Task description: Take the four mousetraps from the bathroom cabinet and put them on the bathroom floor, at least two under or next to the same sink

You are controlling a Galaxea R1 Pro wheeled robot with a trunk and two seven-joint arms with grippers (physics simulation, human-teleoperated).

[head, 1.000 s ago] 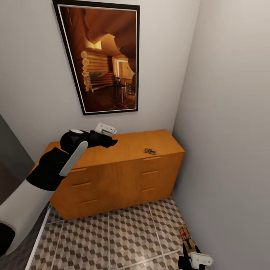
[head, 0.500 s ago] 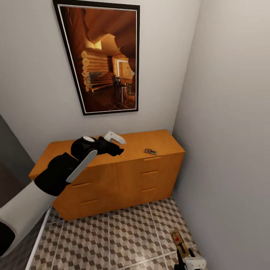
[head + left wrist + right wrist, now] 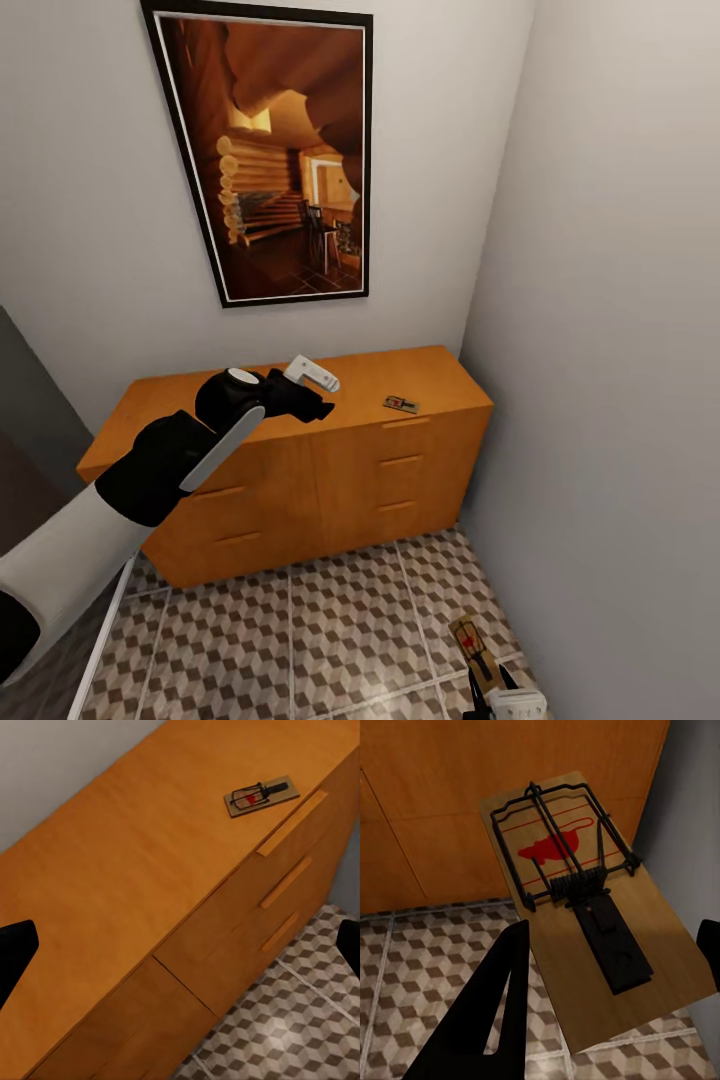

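- Orange-brown wood: the cabinet [image 3: 300,450] stands against the wall under a framed picture [image 3: 275,150], drawer fronts facing the cube-patterned bathroom floor [image 3: 300,630].
- One mousetrap [image 3: 401,404] lies flat on the cabinet top near its right front edge; the left wrist view shows it [image 3: 261,794] just above a drawer handle.
- The left tool [image 3: 312,390] hovers over the middle of the cabinet top, fingers spread and holding nothing, apart from that trap.
- The right tool [image 3: 492,690], low by the right wall, is clenched on a second mousetrap [image 3: 585,904], held above the tiles.
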